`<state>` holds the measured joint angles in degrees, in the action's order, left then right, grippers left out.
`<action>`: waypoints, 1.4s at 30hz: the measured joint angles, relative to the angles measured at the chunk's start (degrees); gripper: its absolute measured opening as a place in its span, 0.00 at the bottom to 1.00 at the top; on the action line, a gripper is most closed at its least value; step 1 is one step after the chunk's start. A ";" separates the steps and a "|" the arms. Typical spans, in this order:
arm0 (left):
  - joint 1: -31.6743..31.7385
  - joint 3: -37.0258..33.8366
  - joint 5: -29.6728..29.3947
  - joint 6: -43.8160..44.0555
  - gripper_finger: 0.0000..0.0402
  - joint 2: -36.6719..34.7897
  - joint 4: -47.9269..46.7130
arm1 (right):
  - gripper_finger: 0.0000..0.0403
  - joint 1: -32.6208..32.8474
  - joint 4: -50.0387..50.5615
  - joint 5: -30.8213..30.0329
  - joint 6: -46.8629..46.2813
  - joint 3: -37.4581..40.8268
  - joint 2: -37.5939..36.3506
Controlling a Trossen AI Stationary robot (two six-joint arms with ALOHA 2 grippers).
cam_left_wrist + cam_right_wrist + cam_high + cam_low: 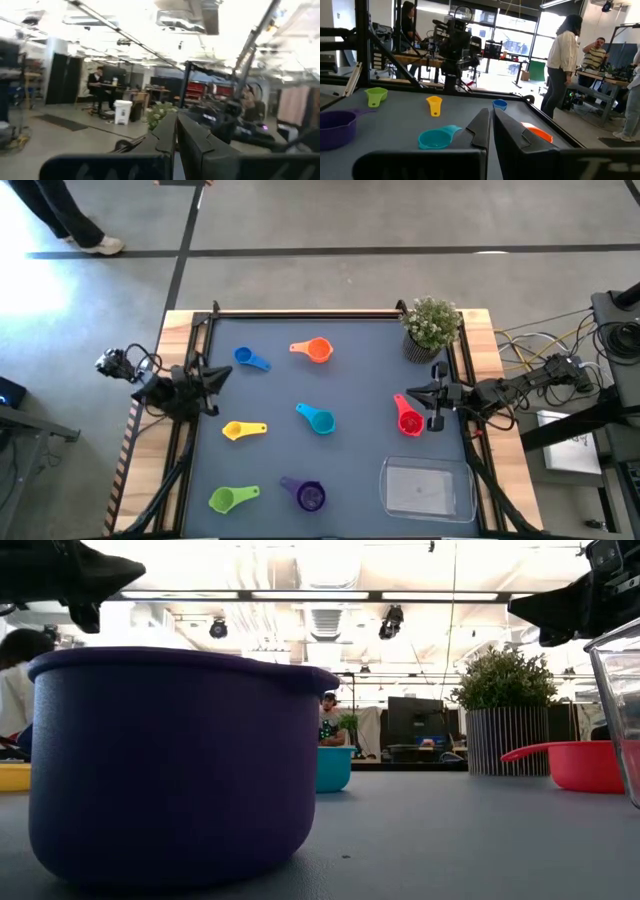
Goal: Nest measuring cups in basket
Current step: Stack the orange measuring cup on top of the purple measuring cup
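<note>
Nothing is nested yet: seven measuring cups [316,418] lie scattered on the worktop [350,385], the basket [428,487] is empty, and the fingers of the left gripper [222,376] and right gripper [415,393] are closed on nothing.

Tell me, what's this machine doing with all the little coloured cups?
Nothing is being handled yet. Seven cups lie scattered on the table: blue, orange, yellow, teal, red, green and purple. The clear basket at the near right corner has no cups in it. The left claw is shut and empty at the table's left edge; the right claw is shut and empty at the right side, just above the red cup. A plant stands in the far right corner.
</note>
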<state>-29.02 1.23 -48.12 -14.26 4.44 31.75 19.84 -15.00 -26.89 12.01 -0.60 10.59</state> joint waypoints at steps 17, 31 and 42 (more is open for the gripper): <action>15.72 8.67 15.78 16.91 0.00 38.50 7.12 | 0.03 0.00 0.00 0.00 0.00 0.01 0.00; 32.18 45.93 16.44 14.01 0.12 67.64 -38.15 | 0.03 0.02 0.00 0.00 0.00 0.00 0.00; 46.24 59.01 41.37 1.70 0.46 81.17 -50.20 | 0.03 -0.01 0.01 0.00 0.00 0.01 0.00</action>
<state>17.22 60.25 -6.74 -12.56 85.61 -18.45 19.84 -15.00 -26.89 12.01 -0.59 10.59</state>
